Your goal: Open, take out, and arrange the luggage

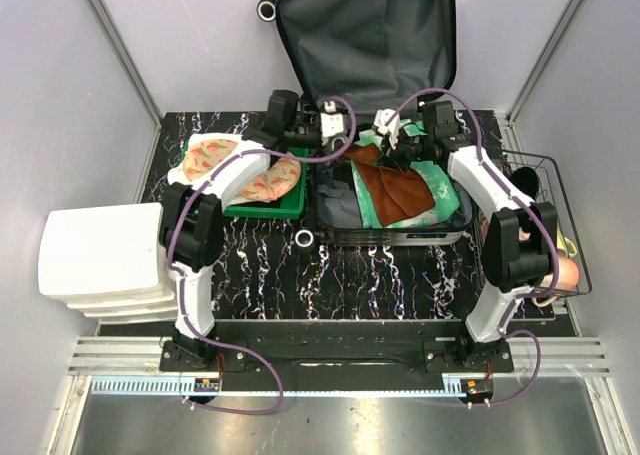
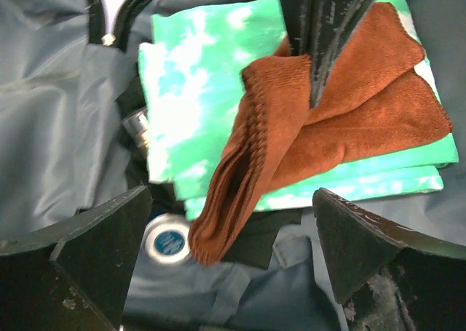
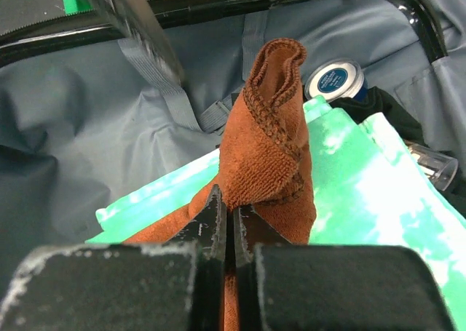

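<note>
Luggage point(image 1: 370, 35) lies open beneath right hand point(image 3: 226, 222) pinching brown cloth point(image 3: 273, 120); left hand point(image 2: 231, 196) spread.

The luggage point(image 1: 370, 35) lies open, a brown cloth point(image 1: 400, 190) atop its contents.

nubby brown cloth point(image 3: 269, 149) + matt grey fab. luggage lining point(image 3: 109, 127)

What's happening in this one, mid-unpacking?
The luggage lies open with its lid up. The right gripper has its jaws shut on a brown cloth, which lies bunched on a green-and-white cloth packed inside. The left gripper hovers over the same spot, jaws wide open and holding nothing.
</note>
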Controlling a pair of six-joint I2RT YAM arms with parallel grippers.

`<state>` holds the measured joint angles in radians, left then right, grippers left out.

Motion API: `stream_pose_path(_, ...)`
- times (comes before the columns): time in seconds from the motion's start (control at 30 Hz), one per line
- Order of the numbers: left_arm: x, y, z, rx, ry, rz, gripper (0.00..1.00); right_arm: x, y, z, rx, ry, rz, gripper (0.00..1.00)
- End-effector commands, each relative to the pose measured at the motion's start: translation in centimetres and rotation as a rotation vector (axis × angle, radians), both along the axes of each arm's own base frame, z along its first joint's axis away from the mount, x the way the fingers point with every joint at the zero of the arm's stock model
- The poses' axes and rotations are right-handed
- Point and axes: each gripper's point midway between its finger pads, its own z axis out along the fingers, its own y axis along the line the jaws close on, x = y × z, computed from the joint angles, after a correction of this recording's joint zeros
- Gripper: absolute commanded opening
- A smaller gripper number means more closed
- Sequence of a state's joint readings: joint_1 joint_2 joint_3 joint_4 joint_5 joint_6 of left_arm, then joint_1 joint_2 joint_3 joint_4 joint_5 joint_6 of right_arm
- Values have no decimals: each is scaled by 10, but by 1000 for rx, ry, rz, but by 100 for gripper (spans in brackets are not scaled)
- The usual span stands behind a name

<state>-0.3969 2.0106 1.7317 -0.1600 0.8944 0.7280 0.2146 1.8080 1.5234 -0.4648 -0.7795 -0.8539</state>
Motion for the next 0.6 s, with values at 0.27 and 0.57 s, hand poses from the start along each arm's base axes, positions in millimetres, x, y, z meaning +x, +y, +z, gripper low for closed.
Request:
stream_pose_path(0.27,14,-62,-17,12,-203,-114,95,-6,6,63,24,-312,88,0)
stream_pose_path(0.57,-19,-57,50,-93,23,-103,0,11,-1,78,22,-344,-10,0)
